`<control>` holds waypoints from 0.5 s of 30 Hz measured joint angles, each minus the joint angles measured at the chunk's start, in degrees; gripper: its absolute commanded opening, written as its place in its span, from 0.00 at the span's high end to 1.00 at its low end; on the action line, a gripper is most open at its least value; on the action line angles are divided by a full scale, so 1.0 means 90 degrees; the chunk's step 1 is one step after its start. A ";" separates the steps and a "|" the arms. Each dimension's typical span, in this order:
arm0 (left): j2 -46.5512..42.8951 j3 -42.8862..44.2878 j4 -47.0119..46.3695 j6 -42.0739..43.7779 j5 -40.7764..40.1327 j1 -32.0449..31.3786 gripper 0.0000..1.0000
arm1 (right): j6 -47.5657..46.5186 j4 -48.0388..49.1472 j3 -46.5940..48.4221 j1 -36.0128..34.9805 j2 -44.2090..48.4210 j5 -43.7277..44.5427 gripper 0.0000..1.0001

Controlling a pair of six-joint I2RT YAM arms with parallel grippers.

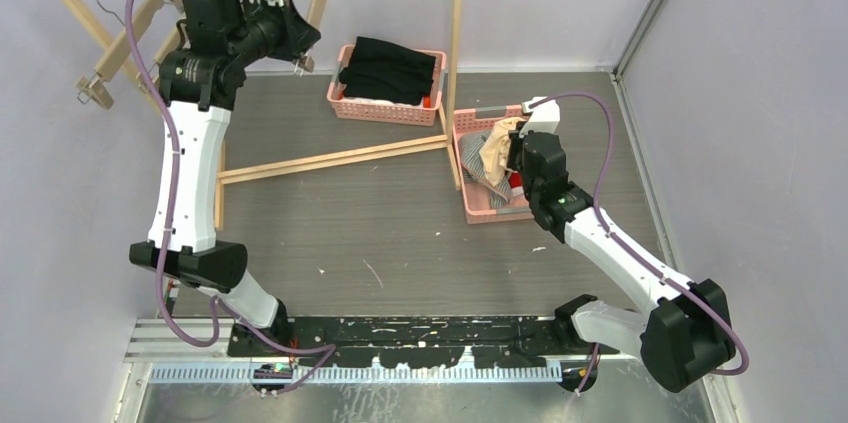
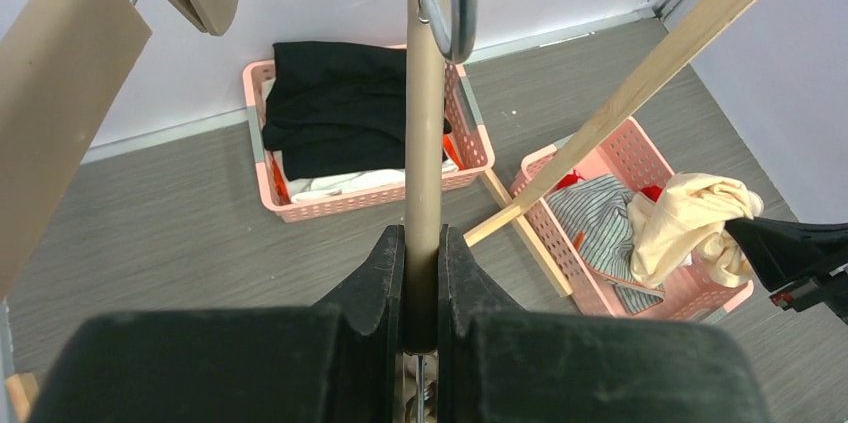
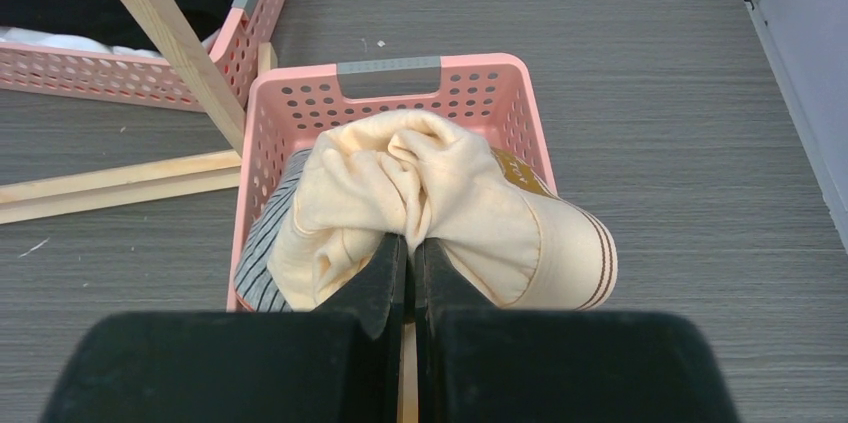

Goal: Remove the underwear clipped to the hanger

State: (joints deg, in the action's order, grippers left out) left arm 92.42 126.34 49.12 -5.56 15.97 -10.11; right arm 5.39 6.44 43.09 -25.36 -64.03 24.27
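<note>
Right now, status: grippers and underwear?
Left gripper shut on hanger. Right gripper shut on beige underwear, over pink basket. Wooden rack leg beside basket.

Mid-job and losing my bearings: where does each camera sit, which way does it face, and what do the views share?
Top external: above and behind the bases, looking down on the wooden rack, black-clothes basket and right basket; left arm and right arm show.
Left wrist: up at the rack, looking down past the left jaws, shut on a beige hanger, toward both baskets.
Right wrist: low over the right basket, right jaws pinching the cream underwear.
Shared: all three see that basket and the cream underwear.
</note>
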 measured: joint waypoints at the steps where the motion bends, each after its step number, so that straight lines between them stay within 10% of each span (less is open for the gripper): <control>1: 0.0029 0.0000 -0.0019 -0.0007 0.0017 0.0019 1.00 | 0.0015 0.0000 0.0000 0.0000 0.0000 -0.0010 0.99; 5: 0.0185 0.0236 0.0036 -0.0080 0.0083 0.0063 0.99 | 0.0058 0.0000 0.0000 0.0000 -0.0002 -0.0041 0.99; 10: 0.0408 0.0597 0.0112 -0.0121 0.0100 0.0109 0.73 | 0.0087 0.0012 -0.0002 0.0000 -0.0063 -0.0044 0.99; 11: 0.0408 0.0583 0.0136 -0.0126 0.0092 0.0114 0.63 | 0.0092 0.0027 -0.0002 0.0007 -0.0097 -0.0044 0.99; 13: 0.0376 0.0486 0.0112 -0.0117 0.0080 0.0117 0.03 | 0.0095 0.0056 -0.0002 0.0022 -0.0175 -0.0044 0.99; 15: 0.0257 0.0214 0.0024 -0.0068 0.0085 0.0121 0.02 | 0.0102 0.0078 -0.0002 0.0056 -0.0301 -0.0063 0.99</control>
State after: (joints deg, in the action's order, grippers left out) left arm 94.74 128.27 49.34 -6.17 16.73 -9.02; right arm 6.31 7.14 43.07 -24.86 -66.74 23.70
